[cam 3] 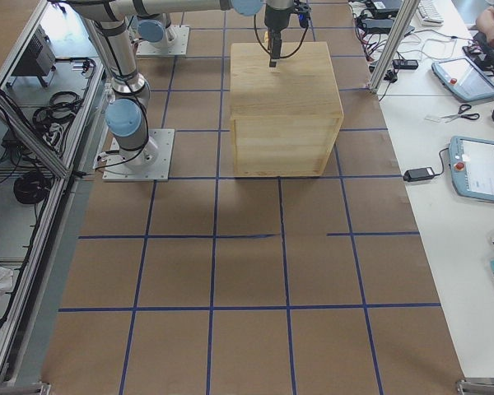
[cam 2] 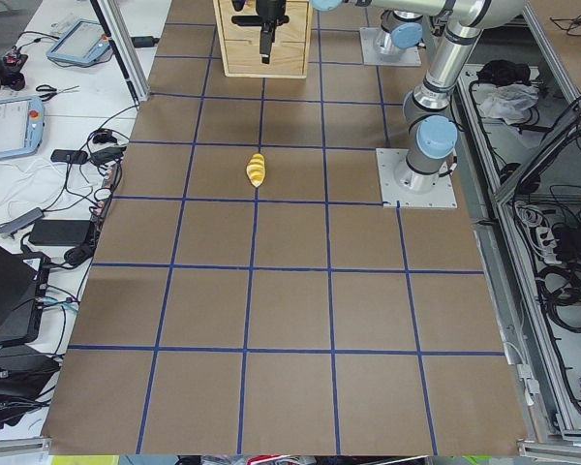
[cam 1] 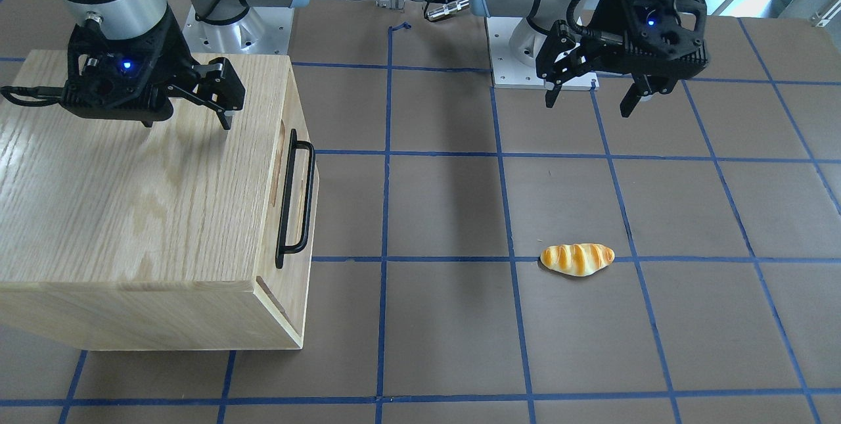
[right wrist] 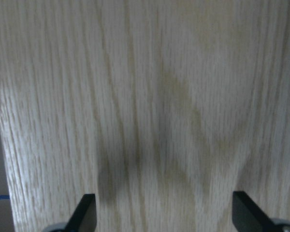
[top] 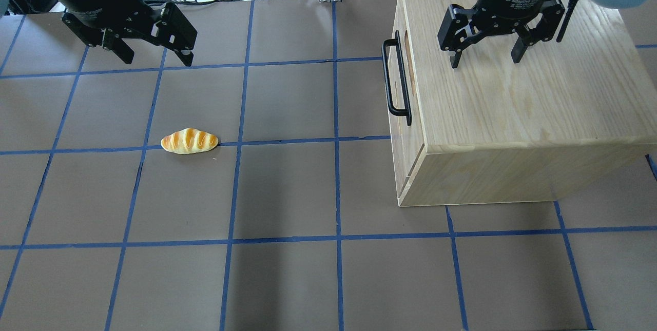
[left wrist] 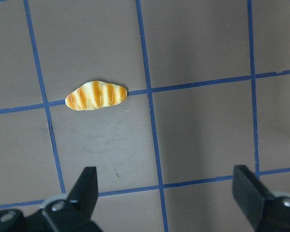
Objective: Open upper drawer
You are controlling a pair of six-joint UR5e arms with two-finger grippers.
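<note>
The upper drawer (cam 1: 294,194) is the top part of the oak cabinet's front, with a long black bar handle (cam 1: 309,197). It sits shut in the cabinet. In the overhead view the drawer (top: 399,82) and its handle (top: 388,79) face the table's middle. My right gripper (top: 485,61) is open and empty. It hovers over the cabinet top (right wrist: 150,96), behind the handle. It also shows in the front-facing view (cam 1: 188,123). My left gripper (top: 157,60) is open and empty, above bare table far from the cabinet (cam 1: 589,107).
A toy bread roll (top: 189,141) lies on the brown mat below my left gripper and shows in the left wrist view (left wrist: 95,95). The cabinet (cam 3: 284,107) stands on the robot's right half of the table. Blue tape lines grid the mat.
</note>
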